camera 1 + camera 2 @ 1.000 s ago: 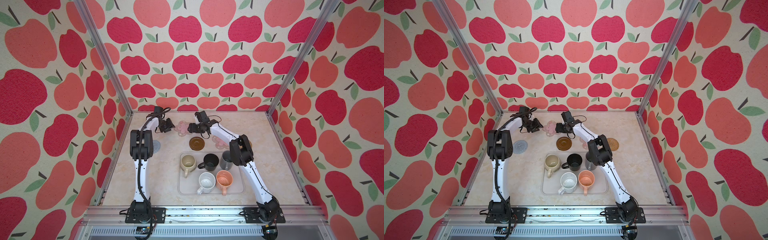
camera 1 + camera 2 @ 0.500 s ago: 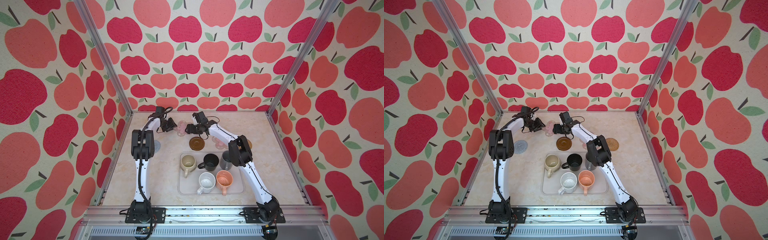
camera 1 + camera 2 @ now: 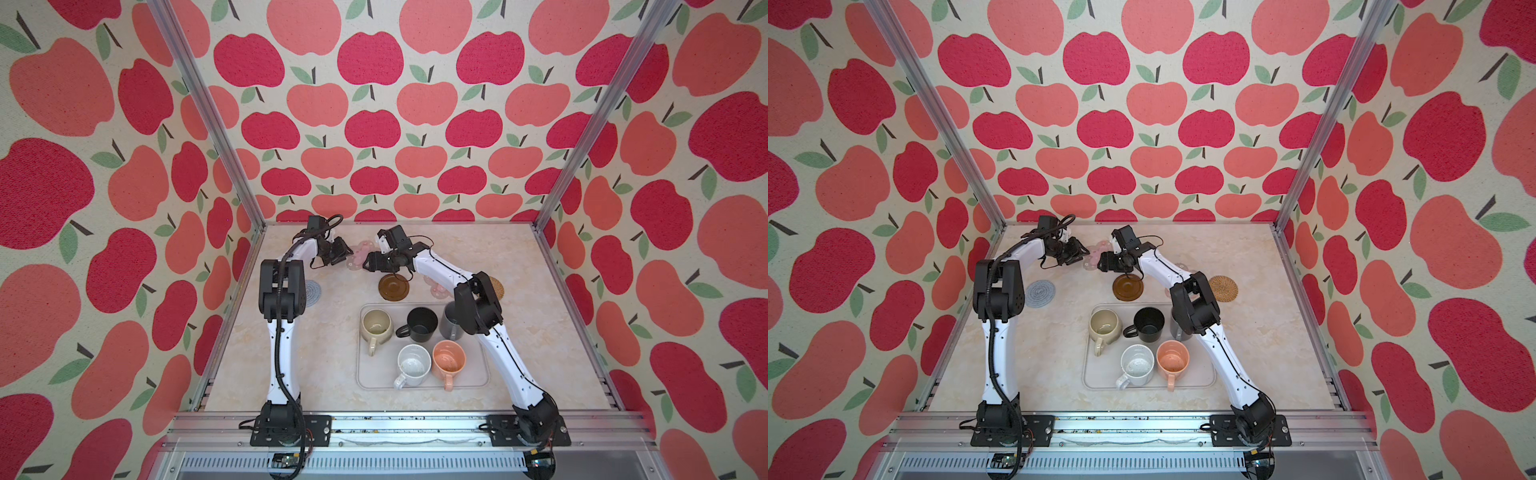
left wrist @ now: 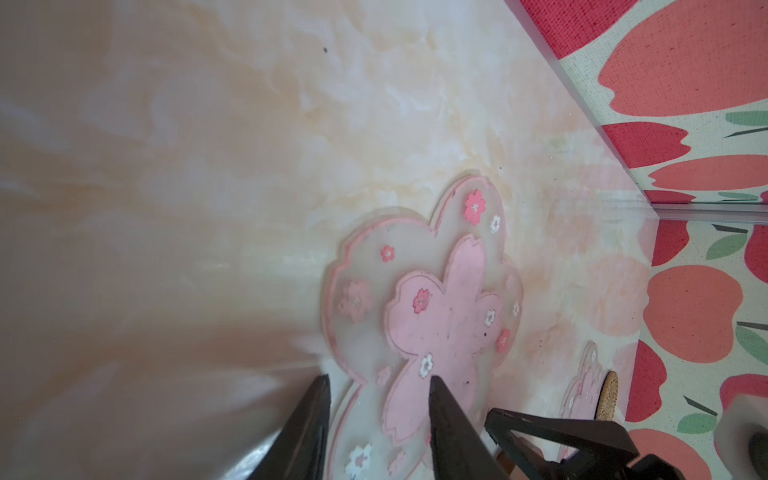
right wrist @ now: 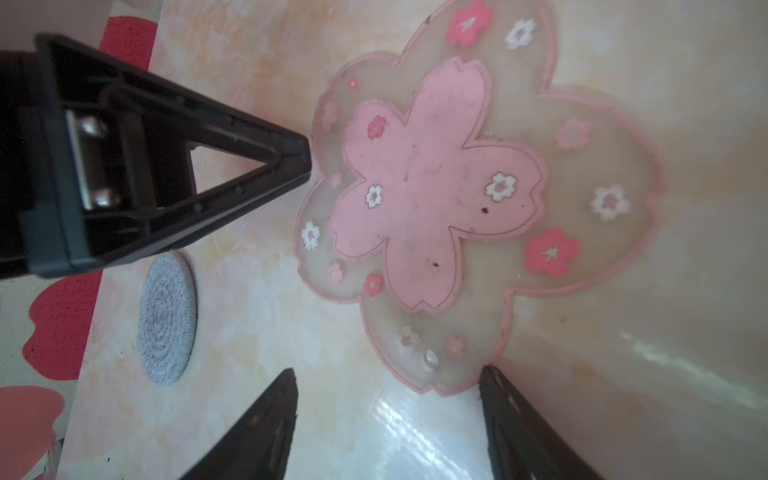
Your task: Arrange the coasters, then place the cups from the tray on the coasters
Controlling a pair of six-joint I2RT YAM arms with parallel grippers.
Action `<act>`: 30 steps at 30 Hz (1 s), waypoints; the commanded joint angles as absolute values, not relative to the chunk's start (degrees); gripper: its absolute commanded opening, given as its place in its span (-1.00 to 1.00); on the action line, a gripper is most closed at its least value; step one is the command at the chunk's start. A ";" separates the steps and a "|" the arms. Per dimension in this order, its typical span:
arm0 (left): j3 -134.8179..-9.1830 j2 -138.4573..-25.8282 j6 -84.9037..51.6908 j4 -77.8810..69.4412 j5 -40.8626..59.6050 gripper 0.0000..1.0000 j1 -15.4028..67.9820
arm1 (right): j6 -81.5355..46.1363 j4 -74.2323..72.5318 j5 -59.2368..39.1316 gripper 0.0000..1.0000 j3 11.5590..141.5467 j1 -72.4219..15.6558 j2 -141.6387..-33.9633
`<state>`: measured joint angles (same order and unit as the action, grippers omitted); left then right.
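Petals of the pink flower-shaped rubbery coaster at upper centre lie between left gripper, narrowly parted at left, and right gripper, wide open at right.

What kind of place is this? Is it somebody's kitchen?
Not a kitchen, more likely a robot practice booth. Two robot arms are bolted to a metal rail, metal posts frame apple-print walls, and mugs sit on a tray.

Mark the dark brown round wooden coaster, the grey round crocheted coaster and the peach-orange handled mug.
Dark brown round wooden coaster [image 3: 391, 288]: a top view, its centre.
Grey round crocheted coaster [image 3: 1040, 293]: a top view, spiral's middle.
Peach-orange handled mug [image 3: 448, 360]: a top view, inner floor.
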<state>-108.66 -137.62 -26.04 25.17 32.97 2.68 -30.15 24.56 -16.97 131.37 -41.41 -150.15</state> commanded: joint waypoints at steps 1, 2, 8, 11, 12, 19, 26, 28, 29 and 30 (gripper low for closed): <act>-105.46 -137.18 -24.06 29.74 31.73 -0.17 2.22 | -30.11 28.80 -19.95 0.43 132.02 -43.05 -151.70; -104.94 -136.82 -23.87 29.69 31.69 -0.17 2.20 | -29.91 29.05 -19.99 0.43 132.01 -43.22 -151.50; -100.48 -134.01 -23.40 28.69 32.07 -0.18 2.02 | -29.00 29.97 -19.36 0.43 130.60 -43.86 -150.26; -97.73 -132.04 -23.11 28.57 32.17 -0.19 2.02 | -29.27 29.38 -19.14 0.43 128.82 -43.94 -149.13; -96.76 -131.17 -22.90 28.41 31.96 -0.19 2.02 | -29.34 29.08 -19.14 0.43 128.32 -43.95 -148.78; -91.97 -126.96 -22.13 29.26 30.85 -0.18 1.76 | -29.04 28.68 -19.58 0.43 126.43 -45.45 -147.17; -87.63 -122.96 -23.16 28.99 30.30 -0.18 1.93 | -28.45 28.67 -20.33 0.43 123.90 -47.58 -145.43; -86.73 -121.90 -23.20 29.56 29.60 -0.18 1.93 | -28.39 28.56 -20.59 0.43 123.28 -48.06 -144.95; -86.42 -121.52 -23.19 29.78 29.38 -0.18 1.93 | -28.39 28.56 -20.59 0.43 123.00 -48.24 -144.78; -86.06 -121.19 -23.19 30.03 29.23 -0.18 1.92 | -28.39 28.56 -20.67 0.43 122.71 -48.45 -144.52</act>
<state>-87.53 -123.02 -23.05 25.85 28.23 1.15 -28.99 26.04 -17.91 124.62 -46.06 -145.67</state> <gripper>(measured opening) 0.409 0.715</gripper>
